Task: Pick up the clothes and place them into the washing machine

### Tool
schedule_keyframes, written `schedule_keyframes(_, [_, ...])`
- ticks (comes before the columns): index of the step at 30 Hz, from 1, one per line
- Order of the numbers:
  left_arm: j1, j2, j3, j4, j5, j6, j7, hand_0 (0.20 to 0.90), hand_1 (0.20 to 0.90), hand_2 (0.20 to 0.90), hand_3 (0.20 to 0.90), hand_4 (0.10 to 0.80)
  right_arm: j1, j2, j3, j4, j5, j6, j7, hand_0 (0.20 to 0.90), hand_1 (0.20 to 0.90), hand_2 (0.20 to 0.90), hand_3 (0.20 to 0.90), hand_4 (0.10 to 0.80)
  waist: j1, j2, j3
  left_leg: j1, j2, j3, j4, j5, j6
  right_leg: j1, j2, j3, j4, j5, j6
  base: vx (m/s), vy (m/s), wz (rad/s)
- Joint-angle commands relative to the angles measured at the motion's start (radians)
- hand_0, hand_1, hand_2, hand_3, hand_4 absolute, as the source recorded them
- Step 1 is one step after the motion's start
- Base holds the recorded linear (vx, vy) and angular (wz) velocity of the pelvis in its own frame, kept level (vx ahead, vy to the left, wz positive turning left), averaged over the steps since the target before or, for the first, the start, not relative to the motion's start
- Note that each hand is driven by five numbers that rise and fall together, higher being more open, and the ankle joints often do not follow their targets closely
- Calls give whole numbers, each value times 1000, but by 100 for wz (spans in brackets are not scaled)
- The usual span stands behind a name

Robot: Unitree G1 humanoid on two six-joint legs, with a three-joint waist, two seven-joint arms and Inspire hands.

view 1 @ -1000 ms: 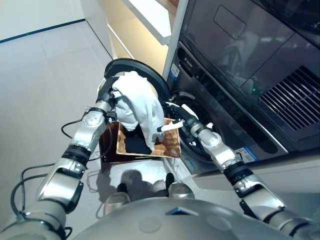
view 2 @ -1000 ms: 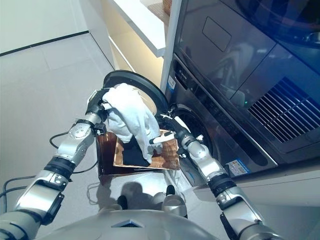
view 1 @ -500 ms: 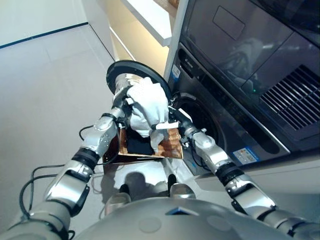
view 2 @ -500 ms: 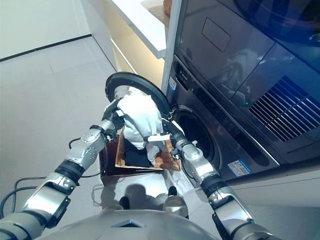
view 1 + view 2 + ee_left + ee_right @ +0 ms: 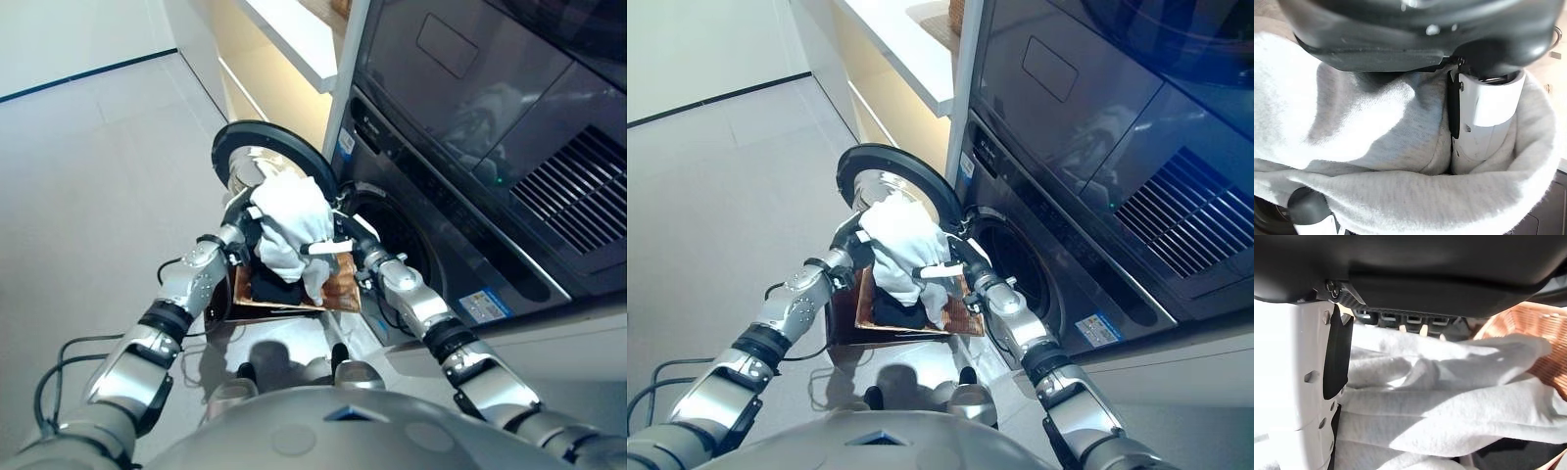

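Observation:
A bunched white garment (image 5: 292, 220) hangs between both hands just above a brown wicker basket (image 5: 340, 289) in front of the washing machine. My left hand (image 5: 240, 235) grips its left side; in the left wrist view the white-covered thumb (image 5: 1488, 117) presses into the cloth (image 5: 1376, 147). On the garment's right side, my right hand (image 5: 345, 240) has its white-covered thumb (image 5: 1303, 396) and fingers spread open against the cloth. A dark garment (image 5: 274, 287) lies in the basket. The drum opening (image 5: 397, 235) is to the right of the bundle.
The machine's round door (image 5: 257, 157) stands open behind the garment, swung to the left. A second dark appliance (image 5: 470, 88) is stacked above the washer. A pale cabinet and counter (image 5: 284, 39) stand at the back. Grey floor tiles (image 5: 88, 176) spread to the left.
My left hand has carried the white garment to the right, nearer the drum opening. The left arm has moved in toward the middle.

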Motion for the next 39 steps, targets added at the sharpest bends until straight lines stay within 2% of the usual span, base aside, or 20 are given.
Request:
schedule_keyframes(1, [-124, -8, -29, -130, -105, -84, -104, 200, 200, 200, 200, 300, -161, 19, -42, 58, 14, -92, 4, 900, 900, 900, 900, 800, 44, 3, -81, -1, 3, -22, -6, -58, -18, 4, -74, -11, 74, -47, 46, 0, 0, 0])
schedule_keyframes(20, [-183, -74, -81, -90, -135, -93, -121, 200, 200, 200, 200, 300, -248, 121, 86, 205, 154, -78, 119, 900, 900, 900, 900, 800, 63, 2, -83, -11, 3, -33, -6, -54, -21, 5, -72, -24, 72, -46, 43, -1, 0, 0])
schedule_keyframes(33, [-229, -80, -87, -49, -125, -99, -134, 200, 200, 200, 200, 300, -263, 151, 149, 246, 149, -69, 173, 900, 900, 900, 900, 800, 66, 3, -86, -11, 1, -36, -6, -54, -22, 8, -74, -30, 69, -44, 43, 0, 0, 0])
schedule_keyframes(39, [-241, -105, -80, -31, -135, -104, -134, 200, 200, 200, 200, 300, -274, 177, 182, 254, 163, -69, 209, 900, 900, 900, 900, 800, 69, 4, -85, -15, 2, -38, -6, -52, -22, 5, -74, -30, 66, -43, 43, 0, 0, 0])
